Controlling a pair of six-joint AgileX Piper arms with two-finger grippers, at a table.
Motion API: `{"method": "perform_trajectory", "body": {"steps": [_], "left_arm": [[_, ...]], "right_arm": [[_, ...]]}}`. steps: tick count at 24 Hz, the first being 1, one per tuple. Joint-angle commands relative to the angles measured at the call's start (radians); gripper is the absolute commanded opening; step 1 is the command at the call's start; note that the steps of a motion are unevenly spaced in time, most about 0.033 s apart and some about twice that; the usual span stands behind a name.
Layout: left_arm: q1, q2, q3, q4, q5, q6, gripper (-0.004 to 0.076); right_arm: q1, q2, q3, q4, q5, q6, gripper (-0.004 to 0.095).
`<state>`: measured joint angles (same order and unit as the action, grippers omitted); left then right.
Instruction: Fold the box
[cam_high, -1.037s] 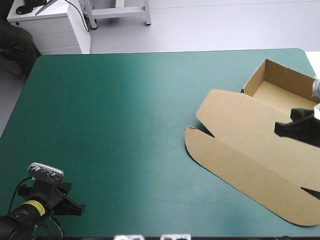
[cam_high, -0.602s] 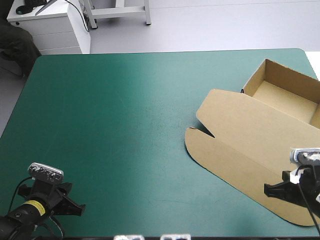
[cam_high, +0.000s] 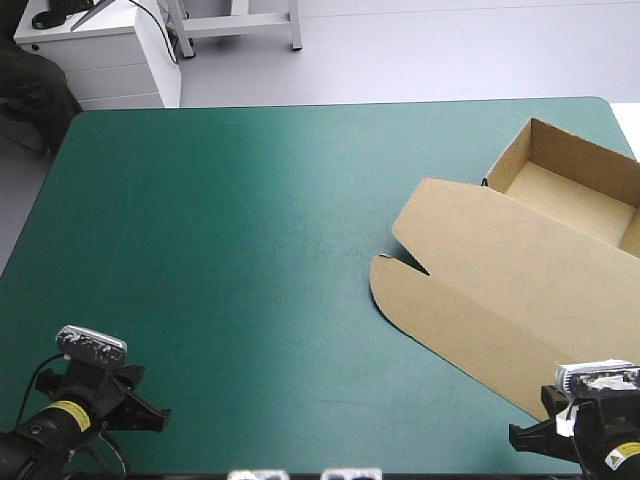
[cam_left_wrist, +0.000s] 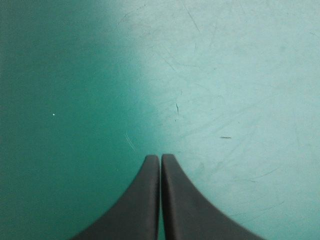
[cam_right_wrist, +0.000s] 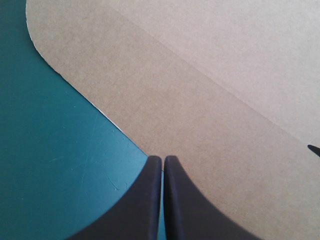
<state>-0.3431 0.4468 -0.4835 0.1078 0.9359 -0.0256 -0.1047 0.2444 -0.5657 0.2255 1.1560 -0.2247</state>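
Box (cam_right_wrist: 200, 100): brown; it is met directly ahead of the right fingers (cam_right_wrist: 150, 200), which are pointed at its rounded near edge.
Right fingers, state: pressed together in one pointed arch, with nothing held between them.
Right fingers, tips: one tip is seen over the teal-green cover (cam_right_wrist: 60, 165), the other over the board; whether the board is touched cannot be told.
Just ahead of the right fingers: the outer flap (cam_high: 450, 320) is laid flat, its curved rim running off to one side of the tips.
Farther ahead: a straight crease is crossed, and beyond it the lid (cam_high: 490, 250) is spread flat on the desk (cam_high: 250, 200).
Beside the crease: a dark notch (cam_right_wrist: 314, 148) is cut into the board.
Farthest from the right fingers: the tray (cam_high: 510, 160) is stood with its walls raised and its top open.
Left fingers (cam_left_wrist: 147, 200), state: held together tip to tip, with nothing between them.
Ahead of the left fingers: only bare, finely scratched cover is seen.
Left fingers and box: kept well apart, with a wide stretch of cover between them in the high view.
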Motion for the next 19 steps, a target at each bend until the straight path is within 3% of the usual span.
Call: {"method": "perform_trajectory", "body": {"steps": [1, 19], "left_arm": [[-0.003, 0.006, -0.027, 0.003, -0.054, -0.007, -0.0008], [-0.003, 0.006, -0.027, 0.007, -0.054, -0.007, -0.0008]], "right_arm": [[0.003, 0.010, 0.000, 0.012, -0.062, -0.009, 0.0000], [0.003, 0.010, 0.033, 0.016, -0.075, -0.005, 0.0000]]}}
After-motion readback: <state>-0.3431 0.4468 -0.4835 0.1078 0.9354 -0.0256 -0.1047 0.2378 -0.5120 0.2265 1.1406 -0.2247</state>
